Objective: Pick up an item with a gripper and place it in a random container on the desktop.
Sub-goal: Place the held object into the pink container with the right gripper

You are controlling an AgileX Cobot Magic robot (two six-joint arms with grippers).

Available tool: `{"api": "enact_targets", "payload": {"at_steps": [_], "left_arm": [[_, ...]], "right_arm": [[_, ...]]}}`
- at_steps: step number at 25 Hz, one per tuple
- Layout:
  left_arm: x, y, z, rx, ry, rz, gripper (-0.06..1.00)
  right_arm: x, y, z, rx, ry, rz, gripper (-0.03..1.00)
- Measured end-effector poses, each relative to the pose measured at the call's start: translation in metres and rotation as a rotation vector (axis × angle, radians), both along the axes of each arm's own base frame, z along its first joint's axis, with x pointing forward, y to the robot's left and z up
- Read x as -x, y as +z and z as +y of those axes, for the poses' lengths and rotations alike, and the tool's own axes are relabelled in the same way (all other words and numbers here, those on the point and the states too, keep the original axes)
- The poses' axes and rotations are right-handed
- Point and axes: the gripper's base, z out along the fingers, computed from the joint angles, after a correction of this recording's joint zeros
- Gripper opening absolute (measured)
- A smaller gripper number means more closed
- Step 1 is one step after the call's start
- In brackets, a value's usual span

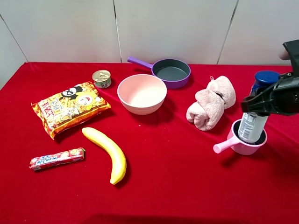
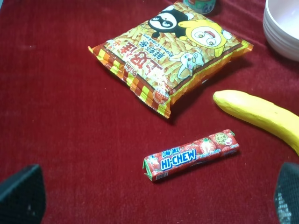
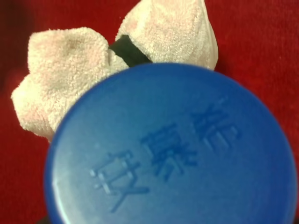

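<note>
On the red desktop (image 1: pixel 177 186), the left gripper (image 2: pixel 149 198) is hovering with its fingers spread apart over a Hi-Chew candy stick (image 1: pixel 57 158). Toward four o'clock, the bottle (image 1: pixel 254 119) is standing upright inside the pink cup (image 1: pixel 247 142), and the right gripper (image 1: pixel 261 103) is clamping it just under its blue cap. A rolled pink towel (image 1: pixel 211 102) is lying just beside the cup at ten o'clock.

You see a red tabletop (image 1: pixel 187 186), dark blue cap on blue-and-white bottle (image 1: pixel 254 123), pink cup (image 1: pixel 245 145), yellow banana (image 1: pixel 110 154), purple pan (image 1: pixel 170 72), pale pink towel (image 1: pixel 211 102).
</note>
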Motion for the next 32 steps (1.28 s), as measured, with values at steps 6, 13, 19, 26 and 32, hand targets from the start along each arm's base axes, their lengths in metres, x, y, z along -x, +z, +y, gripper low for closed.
{"api": "enact_targets", "payload": {"at_steps": [6,13,19,26,32], "left_arm": [[0.0000,0.0000,0.0000,0.000,0.000,0.000,0.97],[0.0000,0.0000,0.0000,0.000,0.000,0.000,0.97],[0.0000,0.0000,0.0000,0.000,0.000,0.000,0.97],[0.0000,0.0000,0.0000,0.000,0.000,0.000,0.97],[0.0000,0.0000,0.0000,-0.001,-0.001,0.000,0.97]], "right_arm": [[-0.0052,-0.0057,0.0022,-0.005,0.006,0.004,0.35],[-0.0056,-0.0066,0.0023,-0.005,0.005,0.009,0.35],[-0.0053,-0.0069,0.0021,-0.003,0.004,0.013,0.35],[-0.0053,-0.0069,0.0021,-0.003,0.004,0.013,0.35],[-0.0058,-0.0060,0.0024,-0.006,0.007,0.002,0.45]]}}
